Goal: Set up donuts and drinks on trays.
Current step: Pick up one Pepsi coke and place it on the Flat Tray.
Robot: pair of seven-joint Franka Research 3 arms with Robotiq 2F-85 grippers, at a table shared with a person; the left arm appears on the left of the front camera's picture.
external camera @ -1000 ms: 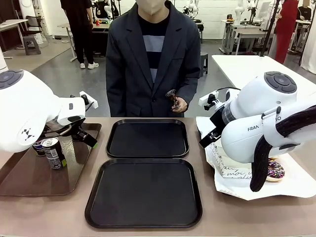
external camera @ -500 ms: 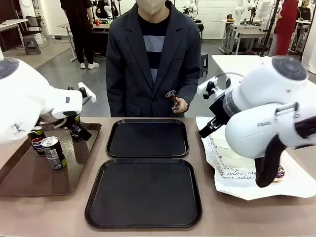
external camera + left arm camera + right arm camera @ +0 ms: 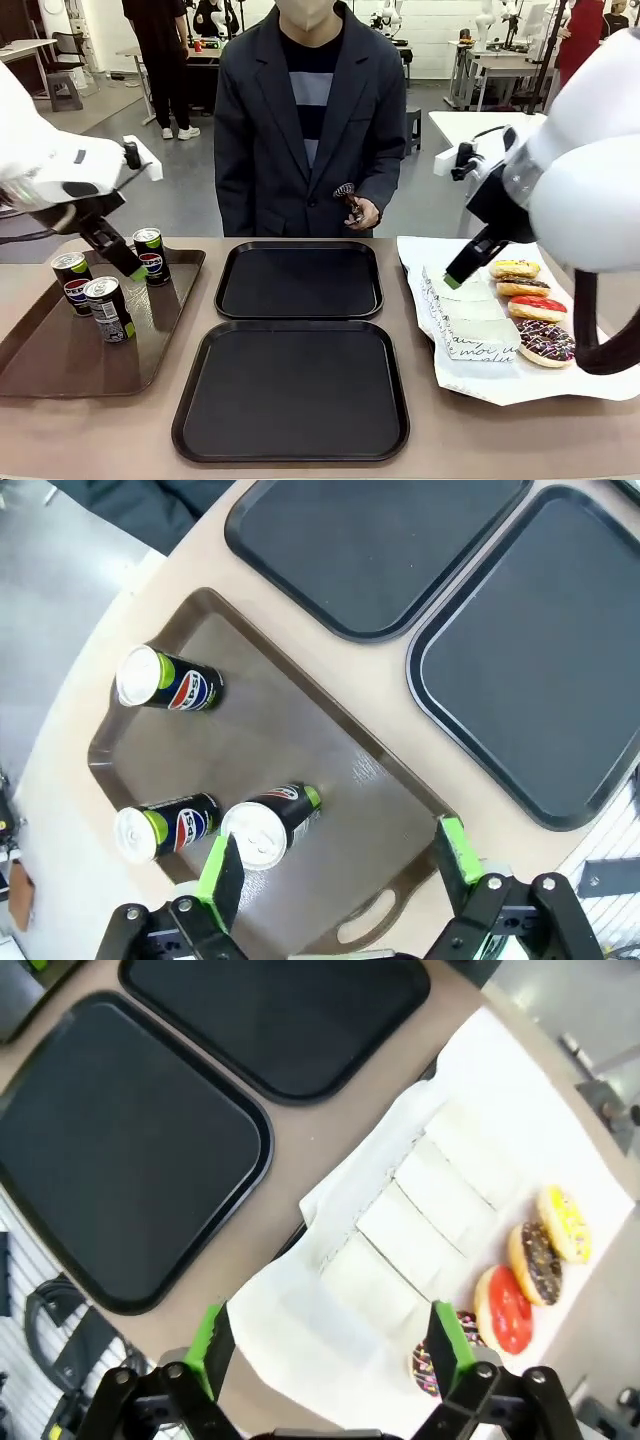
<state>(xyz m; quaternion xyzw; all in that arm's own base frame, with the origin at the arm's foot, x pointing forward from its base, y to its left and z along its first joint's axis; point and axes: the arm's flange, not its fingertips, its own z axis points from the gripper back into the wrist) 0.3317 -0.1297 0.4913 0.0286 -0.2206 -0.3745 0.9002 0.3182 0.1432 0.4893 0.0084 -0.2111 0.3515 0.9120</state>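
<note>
Three Pepsi cans [image 3: 108, 308] stand on a long brown tray [image 3: 60, 365]; the left wrist view looks down on these cans [image 3: 170, 680]. My left gripper [image 3: 133, 270] hangs open above that brown tray [image 3: 300, 740], fingers spread around nothing [image 3: 340, 865]. Two black trays, far [image 3: 300, 280] and near [image 3: 292, 390], lie bare in the middle. Several donuts [image 3: 537, 307] sit in a row on white paper at the right. My right gripper [image 3: 453, 281] hovers open over the paper sleeves [image 3: 420, 1220], beside the donuts [image 3: 503, 1310], its fingers holding nothing [image 3: 328, 1345].
A person in a dark jacket stands at the far edge, a hand [image 3: 360, 210] holding a small dark object. The white paper [image 3: 520, 385] spreads over the table's right part. Bare tabletop [image 3: 420, 300] separates the trays from the paper.
Both arms rose and swung outward. The left gripper lifted off the brown tray, uncovering the third can. The right arm's body cleared the paper, so the row of donuts shows.
</note>
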